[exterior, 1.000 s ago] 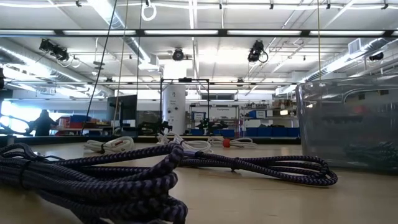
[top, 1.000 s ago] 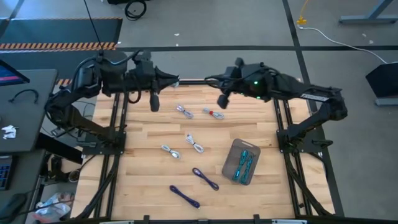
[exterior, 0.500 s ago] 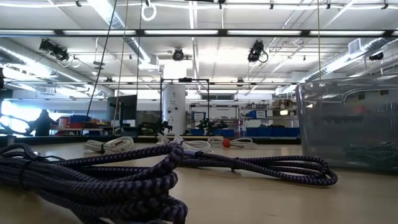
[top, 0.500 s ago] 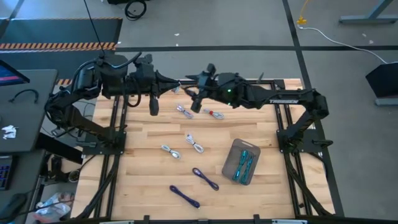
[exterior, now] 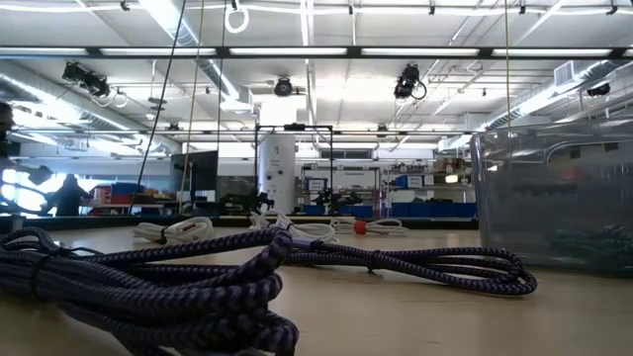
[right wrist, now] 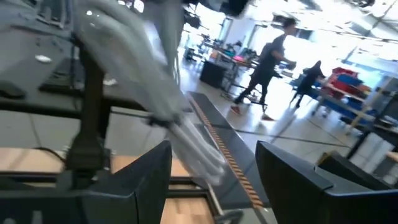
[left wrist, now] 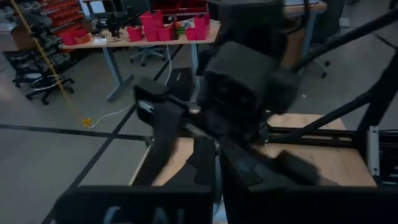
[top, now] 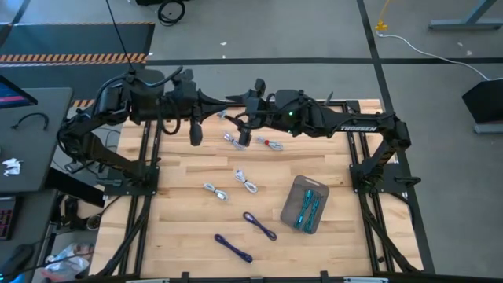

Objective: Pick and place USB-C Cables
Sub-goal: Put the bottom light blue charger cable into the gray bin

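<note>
Several coiled USB-C cables lie flat on the wooden table: a white one (top: 233, 141) and a red-tipped one (top: 269, 143) at the far side, two white ones (top: 246, 181) (top: 214, 191) mid-table, and two dark purple ones (top: 259, 226) (top: 233, 248) nearer. Teal cables (top: 308, 207) lie in the grey tray (top: 292, 206). My right gripper (top: 244, 137) hangs open above the far side, close beside the far white cable, its fingers (right wrist: 149, 177) wide apart with a pale coiled cable, held by my left gripper, between them. My left gripper (top: 195, 132) is shut and waits over the far left.
In the low view the purple cables (exterior: 148, 282) fill the foreground, and the tray's clear wall (exterior: 554, 193) stands at the right. The two arms' grippers are close together over the far edge. Black frame rails (top: 149, 181) run along both table sides. People stand in the room behind.
My right gripper has swung along the table's far side toward the left edge, from beside the red-tipped cable to just past the far white cable, nearing my left gripper. The arm has stretched out. No cable has moved.
</note>
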Robot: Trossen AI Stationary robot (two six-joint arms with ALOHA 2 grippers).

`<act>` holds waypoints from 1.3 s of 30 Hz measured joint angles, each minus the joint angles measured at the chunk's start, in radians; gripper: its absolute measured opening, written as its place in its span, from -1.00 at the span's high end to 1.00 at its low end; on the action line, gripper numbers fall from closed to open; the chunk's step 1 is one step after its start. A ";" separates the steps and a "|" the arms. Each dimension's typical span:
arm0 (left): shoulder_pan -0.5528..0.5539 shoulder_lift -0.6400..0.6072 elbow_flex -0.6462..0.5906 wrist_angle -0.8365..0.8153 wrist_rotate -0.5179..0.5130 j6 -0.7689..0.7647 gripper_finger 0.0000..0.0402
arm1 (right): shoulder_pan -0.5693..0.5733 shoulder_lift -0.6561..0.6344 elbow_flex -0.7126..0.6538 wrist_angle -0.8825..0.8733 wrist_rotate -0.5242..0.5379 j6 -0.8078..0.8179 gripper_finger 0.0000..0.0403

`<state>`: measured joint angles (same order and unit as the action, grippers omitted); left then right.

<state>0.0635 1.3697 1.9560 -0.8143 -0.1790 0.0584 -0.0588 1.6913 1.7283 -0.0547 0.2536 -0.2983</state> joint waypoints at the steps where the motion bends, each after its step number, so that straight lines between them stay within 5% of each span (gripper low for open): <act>1: 0.000 0.002 0.000 0.002 0.000 0.002 0.96 | 0.001 0.001 0.000 -0.005 -0.013 0.009 -0.18; 15: -0.001 0.035 0.000 0.009 0.012 0.005 0.96 | -0.001 0.010 -0.001 -0.012 -0.073 0.059 -0.12; 18: -0.001 0.034 0.000 0.013 0.012 0.005 0.96 | -0.001 0.010 -0.001 -0.028 -0.073 0.063 0.12; 23: 0.000 0.034 0.000 0.019 0.010 0.001 0.96 | 0.000 0.010 -0.001 -0.031 -0.076 0.061 0.85; 30: 0.000 0.033 0.000 0.015 0.011 0.013 0.95 | -0.002 0.010 -0.002 -0.046 -0.076 0.064 0.90; 39: -0.001 0.033 0.000 0.060 0.015 0.091 0.36 | -0.055 0.010 -0.002 -0.202 -0.060 0.129 0.90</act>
<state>0.0626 1.4025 1.9560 -0.7540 -0.1638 0.1493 -0.1138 1.7016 1.7260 -0.2569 0.1937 -0.1695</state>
